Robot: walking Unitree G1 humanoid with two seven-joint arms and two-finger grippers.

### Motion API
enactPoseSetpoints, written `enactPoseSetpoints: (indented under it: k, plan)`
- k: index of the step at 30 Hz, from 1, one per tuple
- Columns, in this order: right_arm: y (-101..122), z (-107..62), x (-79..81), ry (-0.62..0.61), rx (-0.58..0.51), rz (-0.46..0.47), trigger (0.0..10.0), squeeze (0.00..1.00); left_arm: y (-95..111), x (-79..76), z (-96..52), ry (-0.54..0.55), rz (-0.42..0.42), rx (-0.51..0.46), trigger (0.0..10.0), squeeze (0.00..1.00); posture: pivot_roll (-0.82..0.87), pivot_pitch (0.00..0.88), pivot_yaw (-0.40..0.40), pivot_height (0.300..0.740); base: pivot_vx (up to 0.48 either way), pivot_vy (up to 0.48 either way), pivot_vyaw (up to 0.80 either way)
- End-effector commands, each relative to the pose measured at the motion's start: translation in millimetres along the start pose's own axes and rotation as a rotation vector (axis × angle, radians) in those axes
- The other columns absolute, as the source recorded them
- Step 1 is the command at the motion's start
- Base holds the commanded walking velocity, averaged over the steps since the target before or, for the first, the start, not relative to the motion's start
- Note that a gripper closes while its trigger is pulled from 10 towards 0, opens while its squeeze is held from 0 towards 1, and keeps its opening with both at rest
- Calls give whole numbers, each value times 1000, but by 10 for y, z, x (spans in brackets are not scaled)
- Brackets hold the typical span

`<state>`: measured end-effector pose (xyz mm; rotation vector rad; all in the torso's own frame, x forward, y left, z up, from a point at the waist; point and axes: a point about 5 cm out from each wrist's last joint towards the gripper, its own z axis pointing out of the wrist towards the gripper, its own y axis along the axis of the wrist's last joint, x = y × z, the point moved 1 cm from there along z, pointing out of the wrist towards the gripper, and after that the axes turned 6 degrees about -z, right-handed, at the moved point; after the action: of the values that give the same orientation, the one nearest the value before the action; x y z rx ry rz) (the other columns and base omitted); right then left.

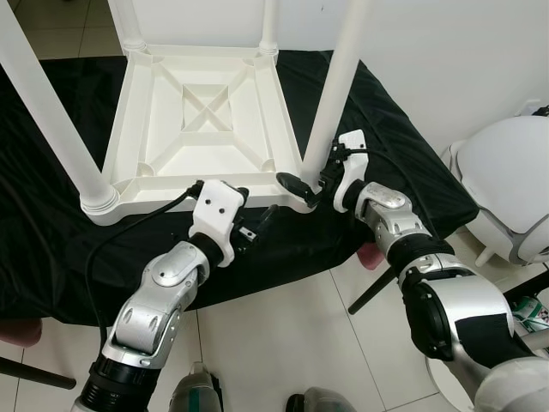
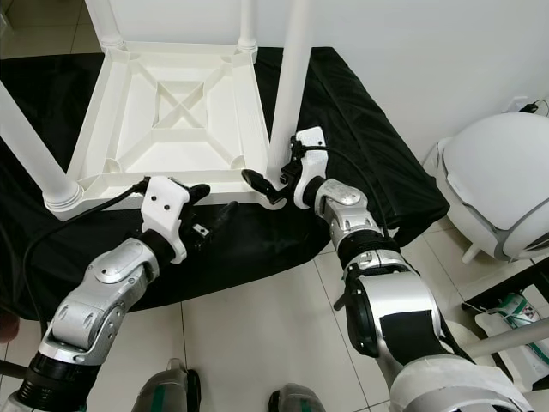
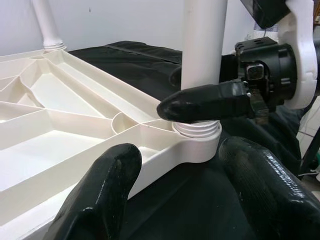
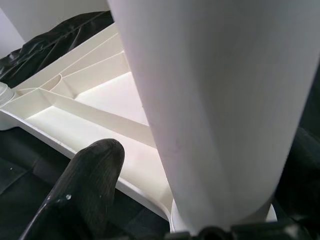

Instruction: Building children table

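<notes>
Currently the white plastic children's table (image 1: 202, 129) lies upside down on a black cloth (image 1: 386, 154) spread over the support surface, ribbed underside up with an X brace in the middle. White round plastic legs stand up from its corner sockets: near-right leg (image 1: 334, 86), near-left leg (image 1: 47, 112), two more at the far corners.

Right gripper (image 1: 307, 190) is at the base of the near-right leg, right at the threaded collar where it meets the corner socket. One black finger (image 3: 207, 101) lies across the front of the leg just above the collar, not touching it; the other finger is behind the leg and mostly hidden. Jaws spread around the leg, not yet closed on it. Right wrist view is very close on the leg, with one fingertip (image 4: 82, 185) beside it over the table rim.

Left gripper (image 1: 257, 225) sits low over the cloth just in front of the table's near edge, near the same corner, apart from the table. Fingers wide apart, nothing between them.

White tiled floor (image 1: 283, 343) in front. White rounded appliance (image 1: 506, 189) on the floor to the right, well apart from the table.
</notes>
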<state>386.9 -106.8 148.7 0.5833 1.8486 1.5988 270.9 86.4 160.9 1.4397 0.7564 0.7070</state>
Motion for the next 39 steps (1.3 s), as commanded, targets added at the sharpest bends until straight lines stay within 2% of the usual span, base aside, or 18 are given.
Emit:
enactPoseSetpoints:
  k: [1, 2, 3, 5, 6, 8, 11, 16, 18, 20, 22, 25, 27, 30, 33, 35, 37, 39]
  plan:
    - [-37, 15, 28, 20, 25, 3, 6078, 0, -4, 0, 13, 3, 5, 0, 10000, 0, 49, 0, -52, 740, 0, 0, 0]
    - [-37, 15, 28, 20, 25, 3, 6078, 0, -4, 0, 13, 3, 5, 0, 10000, 0, 49, 0, -52, 740, 0, 0, 0]
    - [-49, 9, 28, 24, 28, 7, 2941, 0, -3, -1, 13, 3, 4, 0, 10000, 0, 49, 0, -52, 740, 0, 0, 0]
    - [-73, -2, 22, 17, 40, 6, 2941, 0, -2, -5, 15, 1, 4, -1, 10000, 0, 47, 0, -50, 740, 0, 0, 0]
    - [-109, -24, 11, 10, 53, 17, 0, 0, 0, -8, 18, -1, 4, -1, 10000, 0, 45, 0, -49, 740, 0, 0, 0]
    - [-160, -61, -8, 1, 70, 42, 0, 0, 1, -10, 22, -4, 4, -1, 10000, 0, 44, 0, -48, 740, 0, 0, 0]
    - [-212, -98, -42, -42, 104, 9, 0, 0, -11, -4, 14, -4, 10, 8, 10000, 0, 41, 0, -45, 740, 0, 0, 0]
    - [-247, -116, -53, -68, 116, 11, 0, 0, -12, -5, 7, -8, 7, 9, 10000, 0, 32, 0, -40, 740, 0, 0, 0]
    - [-279, -115, -58, -120, 139, -12, 0, 0, -10, -2, 7, -9, 7, 10, 10000, 0, 31, 0, -40, 740, 0, 0, 0]
    - [-294, -106, -40, -139, 134, 3, 0, 0, -9, -2, 11, -9, 7, 10, 10000, 0, 27, 0, -40, 740, 0, 0, 0]
    - [-331, -56, 48, -164, 108, 93, 0, 0, -15, -26, 22, -14, 2, 10, 10000, 0, 19, 1, -35, 740, 0, 0, 0]
    - [-343, -34, 85, -174, 101, 124, 0, 0, -18, -40, 25, -19, 0, 10, 10000, 0, 18, 2, -35, 740, 0, 0, 0]
    - [-389, 30, 168, -236, 115, 201, 0, 0, -34, -52, 20, -23, -4, 14, 10000, 0, 10, 6, -35, 740, 0, 0, 0]
    - [-397, 57, 196, -283, 120, 209, 0, 0, -39, -50, 18, -23, -6, 16, 10000, 0, 9, 6, -34, 740, 0, 0, 0]
    - [-359, 132, 269, -482, 97, 230, 0, 0, -42, -48, 19, -21, -9, 16, 10000, 0, 4, 9, -40, 740, 0, 0, 0]
    - [-359, 132, 269, -482, 97, 230, 0, 0, -42, -48, 19, -21, -9, 16, 10000, 0, 4, 9, -40, 740, 0, 0, 0]
    - [-273, 201, 333, -633, 67, 272, 0, 0, -53, -62, 19, -23, -14, 17, 10000, 0, 0, 12, -44, 740, 0, 0, 0]
    - [-197, 272, 420, -674, 42, 313, 0, 0, -61, -76, 23, -23, -21, 17, 10000, 0, -6, 11, -43, 740, 0, 0, 0]
